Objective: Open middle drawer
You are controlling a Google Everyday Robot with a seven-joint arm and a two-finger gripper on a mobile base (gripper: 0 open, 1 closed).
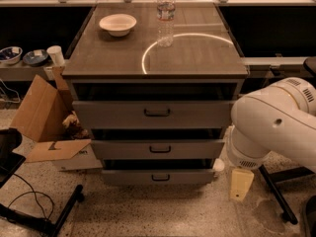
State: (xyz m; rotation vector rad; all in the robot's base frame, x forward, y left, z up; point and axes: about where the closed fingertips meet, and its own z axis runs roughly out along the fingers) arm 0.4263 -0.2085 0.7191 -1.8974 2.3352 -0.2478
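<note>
The grey cabinet (157,63) has three drawers stacked in front of me. The middle drawer (123,149) is the medium-height grey front with a small dark loop handle (160,149) at its centre. It sits between the taller top drawer (113,114) and the slim bottom drawer (128,177). A dark gap shows above each front. My white arm (276,122) comes in from the right. My gripper (241,185) hangs low beside the cabinet's lower right corner, right of the bottom drawer. It is apart from the middle handle and holds nothing that I can see.
A white bowl (117,23) and a water bottle (166,15) stand on the cabinet top. A cardboard box (42,112) leans at the left. Black stand legs (54,216) lie on the floor at the left. A black chair leg (276,194) is at the right.
</note>
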